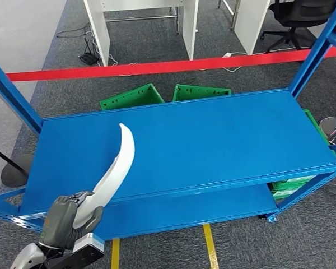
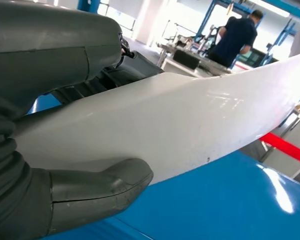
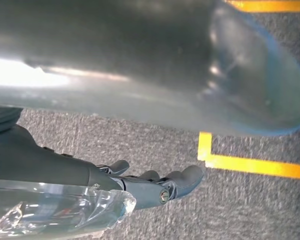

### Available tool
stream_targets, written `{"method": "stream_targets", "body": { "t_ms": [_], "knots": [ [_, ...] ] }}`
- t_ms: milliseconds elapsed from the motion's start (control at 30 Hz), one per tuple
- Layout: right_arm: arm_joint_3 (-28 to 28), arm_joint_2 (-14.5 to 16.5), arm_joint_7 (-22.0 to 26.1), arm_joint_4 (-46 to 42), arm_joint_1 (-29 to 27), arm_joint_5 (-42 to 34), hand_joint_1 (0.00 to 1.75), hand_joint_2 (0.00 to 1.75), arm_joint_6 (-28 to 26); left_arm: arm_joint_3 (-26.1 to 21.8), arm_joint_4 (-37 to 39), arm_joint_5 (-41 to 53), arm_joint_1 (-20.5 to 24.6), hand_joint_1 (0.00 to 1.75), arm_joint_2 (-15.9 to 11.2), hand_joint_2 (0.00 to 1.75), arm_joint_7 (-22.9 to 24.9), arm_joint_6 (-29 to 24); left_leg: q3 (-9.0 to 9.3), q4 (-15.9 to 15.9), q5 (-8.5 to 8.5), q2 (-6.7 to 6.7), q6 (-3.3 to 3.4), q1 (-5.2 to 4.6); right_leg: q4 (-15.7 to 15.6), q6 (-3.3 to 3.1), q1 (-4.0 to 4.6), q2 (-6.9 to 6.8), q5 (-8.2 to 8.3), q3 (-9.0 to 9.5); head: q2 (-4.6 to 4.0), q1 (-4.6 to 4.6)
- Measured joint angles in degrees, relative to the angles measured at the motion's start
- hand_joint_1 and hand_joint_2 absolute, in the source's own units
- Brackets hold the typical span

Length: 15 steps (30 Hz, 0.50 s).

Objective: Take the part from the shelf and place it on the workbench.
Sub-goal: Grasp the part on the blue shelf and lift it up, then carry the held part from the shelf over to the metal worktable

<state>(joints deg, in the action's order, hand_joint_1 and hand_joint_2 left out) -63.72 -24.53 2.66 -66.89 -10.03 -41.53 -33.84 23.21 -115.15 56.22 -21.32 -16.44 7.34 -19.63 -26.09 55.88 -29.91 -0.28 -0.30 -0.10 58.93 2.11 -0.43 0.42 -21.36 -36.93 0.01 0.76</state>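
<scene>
The left hand (image 1: 69,221) grips the thick end of a smooth, curved white part (image 1: 117,162) above the glossy blue shelf (image 1: 208,140), while the right hand (image 3: 156,185) hangs with fingers loosely apart, empty.

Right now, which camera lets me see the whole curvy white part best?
The head view: the white part shows from tip to base, curved, gripped at its lower end by the left hand over the blue shelf. The left wrist view shows a close stretch of it. The right wrist view looks at the floor instead.
</scene>
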Motion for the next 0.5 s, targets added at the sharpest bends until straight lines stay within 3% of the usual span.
{"method": "stream_targets", "body": {
  "t_ms": [67,133,200,233,267,300,367,400,433,500],
  "knots": [
    [-0.03,-0.17,0.08,-0.21,-0.09,-0.11,0.00,0.00,-0.03,0.24,-0.05,-0.03,0.09,1.75,-0.05,1.75,-0.03,-0.09,-0.85,-0.22,1.04,0.11,0.64,0.09,0.05,0.63,-0.18,0.03,-0.16,-0.46,0.00,0.13],
    [-0.08,-0.34,0.17,-0.27,-0.27,-0.28,0.00,0.00,-0.07,0.45,-0.09,-0.05,0.17,1.75,-0.06,1.75,-0.12,-0.20,-2.03,-0.49,2.37,0.25,1.33,0.29,3.30,1.17,-0.23,0.04,-4.18,-1.73,0.00,-0.01],
    [-0.13,-0.45,0.35,-0.28,-0.30,-0.53,0.00,0.00,-0.09,0.60,-0.10,-0.11,0.23,1.75,-0.06,1.75,-0.19,-0.26,-3.38,-0.46,3.53,0.31,1.63,0.24,9.91,1.59,-0.22,0.01,-9.63,-3.09,0.00,-0.17],
    [-0.15,-0.50,0.46,-0.29,-0.24,-0.67,0.00,0.00,-0.11,0.70,-0.10,-0.20,0.29,1.75,-0.06,1.75,-0.21,-0.26,-4.07,-0.42,4.11,0.34,1.64,0.21,12.76,1.72,-0.23,0.01,-10.94,-3.26,0.00,-0.19],
    [-0.17,-0.54,0.54,-0.34,-0.21,-0.79,0.00,0.00,-0.13,0.82,-0.10,-0.29,0.37,1.75,-0.06,1.75,-0.26,-0.25,-4.80,-0.38,4.70,0.42,1.61,0.18,14.33,1.82,-0.23,0.00,-11.02,-2.80,0.00,-0.19],
    [-0.20,-0.61,0.62,-0.40,-0.20,-0.91,0.00,0.00,-0.15,0.95,-0.10,-0.38,0.41,1.75,-0.06,1.75,-0.37,-0.25,-5.54,-0.32,5.26,0.60,1.56,0.18,13.93,1.89,-0.23,-0.06,-9.94,-1.38,0.00,-0.20],
    [-0.23,-0.80,0.75,-0.58,-0.13,-1.15,0.00,0.00,-0.21,1.13,-0.09,-0.49,0.41,1.75,-0.06,1.75,-0.69,-0.30,-6.75,-0.11,6.22,1.03,1.26,0.19,7.96,2.00,-0.24,-1.05,-7.48,3.87,0.00,-0.20],
    [-0.24,-0.88,0.87,-0.70,-0.02,-1.27,0.00,0.00,-0.24,1.18,-0.09,-0.55,0.38,1.75,-0.06,1.75,-0.86,-0.35,-7.17,0.07,6.59,1.27,1.01,0.11,3.81,2.02,-0.10,-2.04,-7.27,6.87,0.00,-0.22],
    [-0.24,-0.95,0.97,-0.86,0.13,-1.42,0.00,0.00,-0.27,1.22,-0.10,-0.62,0.37,1.75,-0.06,1.75,-0.98,-0.41,-7.41,0.24,6.92,1.56,0.69,0.00,0.63,1.83,0.02,-2.78,-7.61,8.74,0.00,-0.14],
    [-0.22,-1.07,1.13,-1.21,0.31,-1.71,0.00,0.00,-0.38,1.30,-0.10,-0.78,0.44,1.75,-0.05,1.75,-1.10,-0.46,-7.58,0.41,7.57,2.42,0.10,-0.18,-2.01,0.98,0.34,-3.01,-8.28,9.72,0.00,0.01]
  ]
}}
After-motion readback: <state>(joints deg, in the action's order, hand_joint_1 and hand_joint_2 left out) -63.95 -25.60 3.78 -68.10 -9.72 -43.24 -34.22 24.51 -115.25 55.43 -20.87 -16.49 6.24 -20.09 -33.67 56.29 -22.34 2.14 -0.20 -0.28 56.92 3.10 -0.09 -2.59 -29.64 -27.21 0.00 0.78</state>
